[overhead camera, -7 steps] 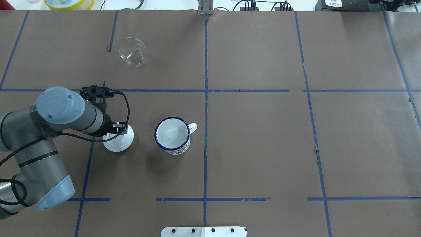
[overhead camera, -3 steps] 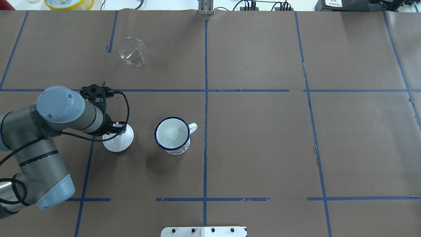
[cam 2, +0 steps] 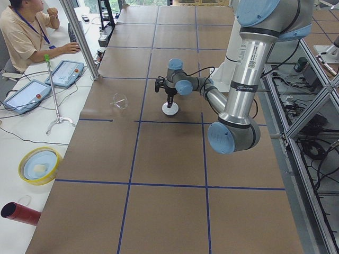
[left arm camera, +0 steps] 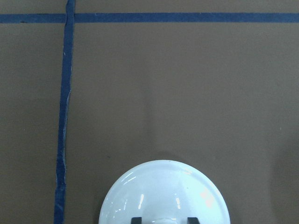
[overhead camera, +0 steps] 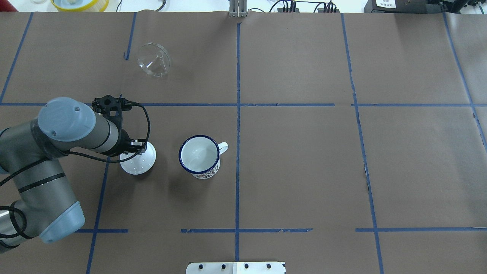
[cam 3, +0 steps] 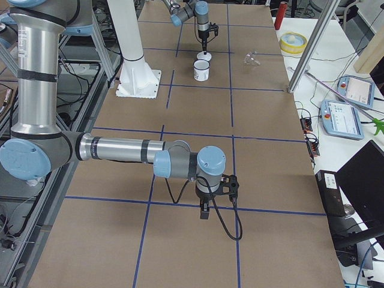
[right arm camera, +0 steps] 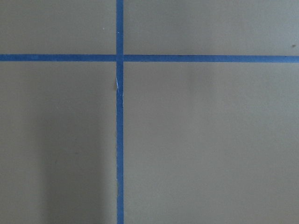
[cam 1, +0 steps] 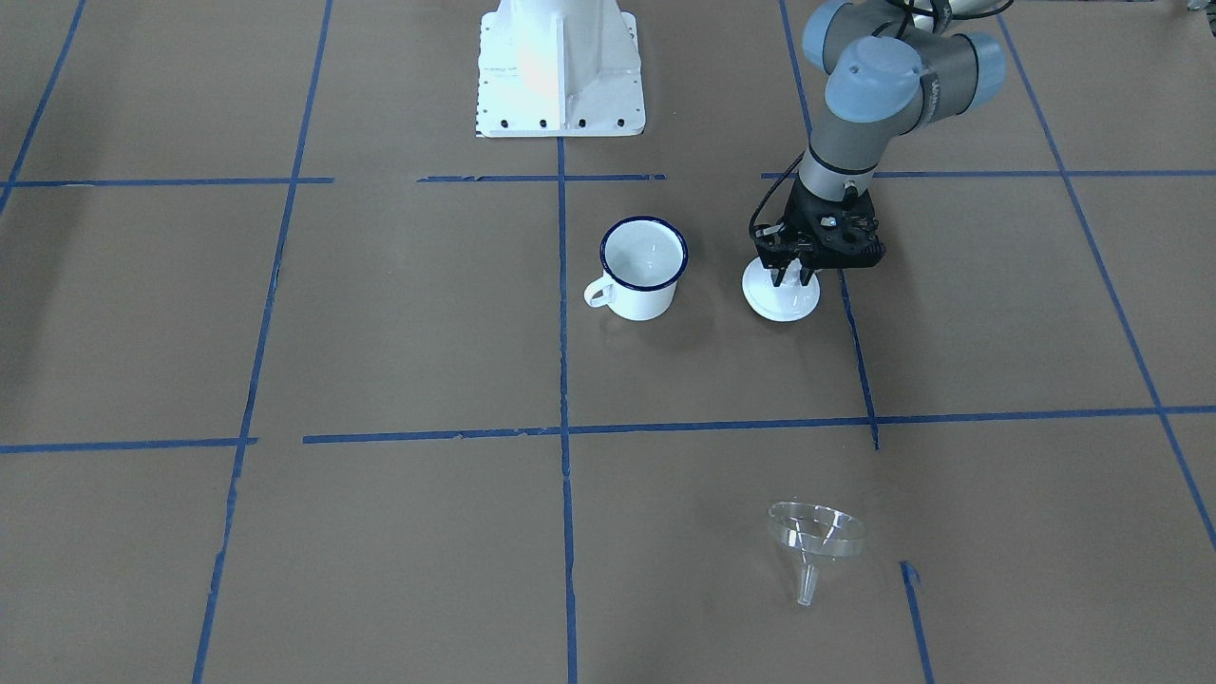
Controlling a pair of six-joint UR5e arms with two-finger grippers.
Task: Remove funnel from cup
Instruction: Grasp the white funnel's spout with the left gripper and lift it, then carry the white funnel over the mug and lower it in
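Observation:
The clear funnel [overhead camera: 154, 60] lies on its side on the brown table, far from the cup; it also shows in the front view [cam 1: 817, 540]. The cup [overhead camera: 199, 156], a white mug with a dark blue rim, stands upright and empty; it also shows in the front view [cam 1: 644, 262]. My left gripper [cam 1: 794, 279] points down over a white domed lid [overhead camera: 137, 163] to the left of the cup. In the left wrist view its fingertips [left arm camera: 136, 220] sit either side of the lid's knob, closed on it. My right gripper [cam 3: 205, 213] shows only in the right side view, so I cannot tell whether it is open or shut.
Blue tape lines [overhead camera: 237, 114] divide the brown table into squares. The white robot base plate [cam 1: 559, 66] stands at the robot's edge of the table. A yellow-rimmed bowl [overhead camera: 79, 3] sits beyond the far edge. An operator [cam 2: 26, 32] sits at a side desk.
My left arm has shifted slightly away from the robot's side. The lid has moved a few pixels with the gripper. The funnel and the cup have not moved.

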